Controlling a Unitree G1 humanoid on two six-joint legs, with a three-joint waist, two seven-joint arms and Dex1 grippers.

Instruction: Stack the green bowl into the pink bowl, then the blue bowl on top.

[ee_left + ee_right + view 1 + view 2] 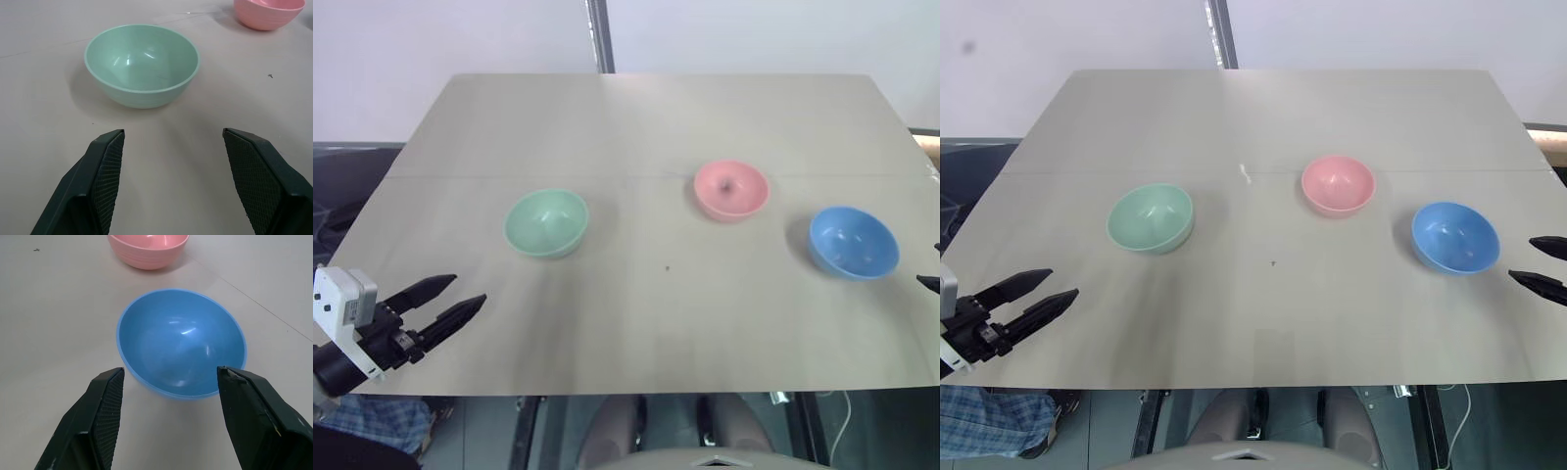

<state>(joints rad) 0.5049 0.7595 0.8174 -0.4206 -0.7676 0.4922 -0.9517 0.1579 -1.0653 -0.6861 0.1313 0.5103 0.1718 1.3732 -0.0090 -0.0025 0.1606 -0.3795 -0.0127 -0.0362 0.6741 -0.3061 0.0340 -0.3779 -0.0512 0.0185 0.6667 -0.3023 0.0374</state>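
1. Pale wood-look surface (636, 117) against a plain white wall, with three bowls sitting upright and well apart: green bowl (546, 222) on the robot's left, pink bowl (731, 189) further back near the middle, blue bowl (853, 242) on the right.
2. Left claw (448, 300) hovers near the front-left edge, fingers spread and holding nothing, aimed roughly at the green one. Right claw (1542, 266) sits just beside the blue bowl, also spread and empty.
3. Nothing's stacked yet, so I'd say green goes first. Best bet is probably one finger inside the rim and one outside, pinching the wall, then lifting it clear before carrying it over to the pink.
4. Smooth plastic, so I'd squeeze firmly or it might slip or skate away.
5. Right claw is mostly cut off at the frame edge; just the fingertips poke in.
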